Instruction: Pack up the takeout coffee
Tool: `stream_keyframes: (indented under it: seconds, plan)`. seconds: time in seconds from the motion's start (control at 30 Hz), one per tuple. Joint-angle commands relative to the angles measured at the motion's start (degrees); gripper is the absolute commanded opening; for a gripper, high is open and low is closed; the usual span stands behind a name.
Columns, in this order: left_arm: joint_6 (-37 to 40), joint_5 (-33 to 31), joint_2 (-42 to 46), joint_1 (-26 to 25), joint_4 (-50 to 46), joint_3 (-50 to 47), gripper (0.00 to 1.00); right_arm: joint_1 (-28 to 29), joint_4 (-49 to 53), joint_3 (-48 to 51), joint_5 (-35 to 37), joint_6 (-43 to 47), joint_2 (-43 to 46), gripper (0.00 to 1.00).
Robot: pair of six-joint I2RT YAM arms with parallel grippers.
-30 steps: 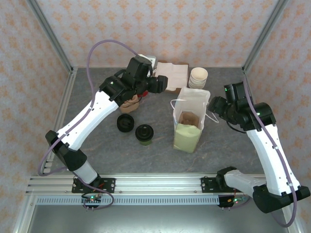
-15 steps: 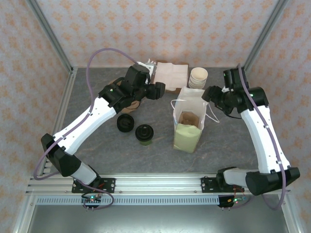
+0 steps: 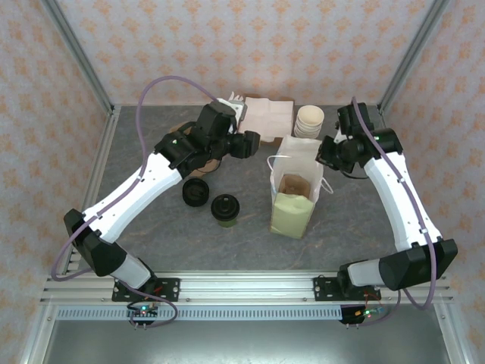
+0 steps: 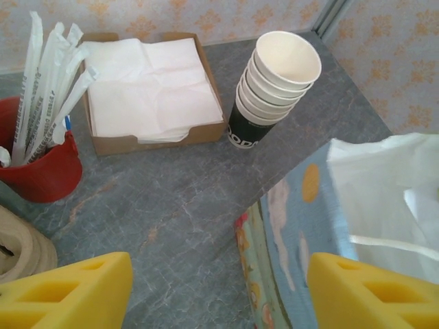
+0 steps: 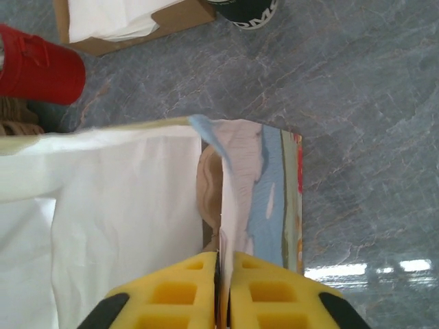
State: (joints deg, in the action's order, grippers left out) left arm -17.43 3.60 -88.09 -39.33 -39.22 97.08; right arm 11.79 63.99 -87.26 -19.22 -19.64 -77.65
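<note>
Yellow pads of our right hand (image 5: pixel 224 266) are pressed together on the top edge of the paper bag (image 3: pixel 292 214), pinching its wall at the two o'clock side. Our left hand (image 4: pixel 219 295) hangs spread over the tabletop (image 3: pixel 356 227) at ten o'clock of the bag, holding nothing. The takeout coffee (image 3: pixel 225 209) stands at nine o'clock of the bag, apart from it, so the packing itself is not yet done. The way between them looks free to us, but the pile of lids (image 3: pixel 195 192) is just beside the cup.
</note>
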Motion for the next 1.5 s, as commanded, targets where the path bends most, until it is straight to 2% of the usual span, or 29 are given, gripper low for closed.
stream_keyframes:
  seconds: [0.0,0.17,0.27,0.6,1.03,1.17,1.27,1.47]
  plan:
    - [5.08,-2.28,2.19,-2.7,-1.89,7.59,0.68,-0.17,-2.57,-2.84,-2.19,0.76,4.17,0.01]
    - [10.88,-1.49,-0.06,-7.34,-5.31,14.87,0.68,0.41,-11.48,4.28,-4.5,1.04,14.46,0.0]
    - [13.45,-1.13,-1.44,-9.8,-7.42,17.12,0.67,0.76,-15.79,8.6,-8.89,2.52,18.49,0.0]
    - [16.05,1.62,-5.51,-14.66,-9.0,21.51,0.66,1.3,-24.74,18.25,-16.74,4.9,25.69,0.0]
    - [19.87,3.85,-9.44,-18.16,-14.17,25.35,0.57,2.18,-26.67,21.08,-17.56,4.68,26.27,0.0]
    - [20.92,5.89,-11.65,-18.87,-16.32,26.78,0.52,2.45,-26.67,21.26,-17.52,4.39,25.96,0.0]
    - [21.12,8.18,-12.98,-18.86,-17.14,25.52,0.44,2.45,-26.71,21.34,-17.78,3.75,25.55,0.0]
    - [22.75,10.11,-12.65,-18.78,-14.24,17.91,0.42,2.45,-26.33,21.14,-18.04,3.19,24.79,0.0]
